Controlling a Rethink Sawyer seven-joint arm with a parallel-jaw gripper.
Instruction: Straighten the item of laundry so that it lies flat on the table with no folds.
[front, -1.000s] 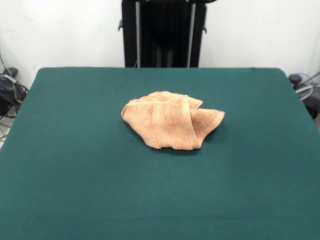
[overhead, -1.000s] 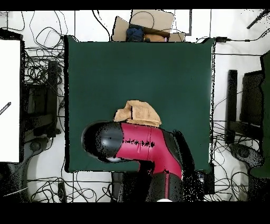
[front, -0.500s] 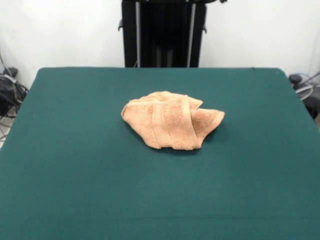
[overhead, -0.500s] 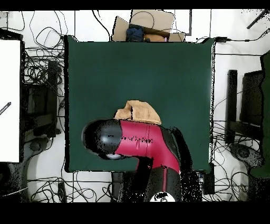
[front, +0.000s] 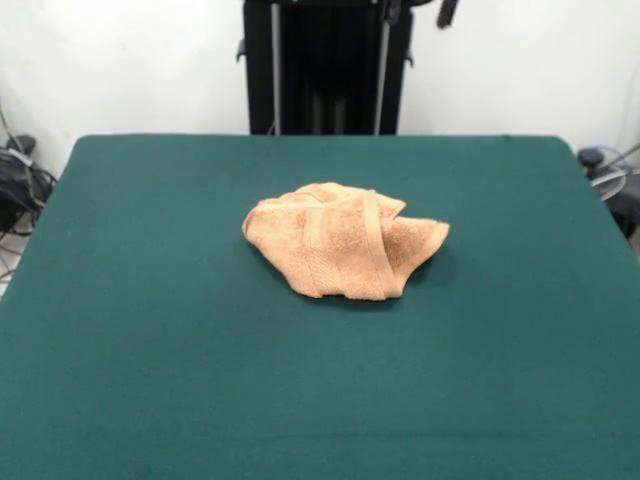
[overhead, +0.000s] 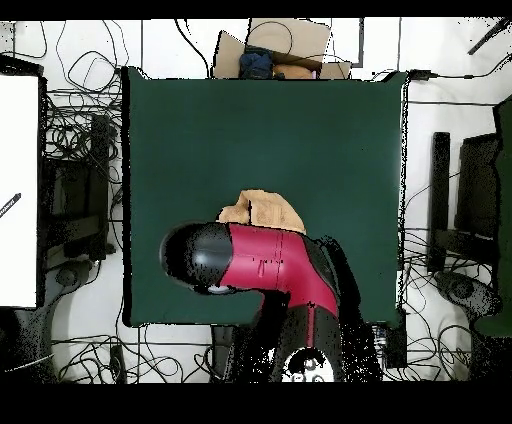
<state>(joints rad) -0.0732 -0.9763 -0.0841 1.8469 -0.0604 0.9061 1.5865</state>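
Front view, crumpled towel (front: 343, 241) mid-table (front: 150, 330), pincer (front: 447, 12) far above

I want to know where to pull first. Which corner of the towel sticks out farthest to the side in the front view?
The pointed corner at the picture's right of the towel; the other edges are rounded, bunched folds.

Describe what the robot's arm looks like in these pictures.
From overhead, the arm is a thick link with a glossy crimson-red shell, ending in a rounded black joint cap and joining black housing toward the base. In the front view only the gripper's two dark, spread fingertips show at the top edge.
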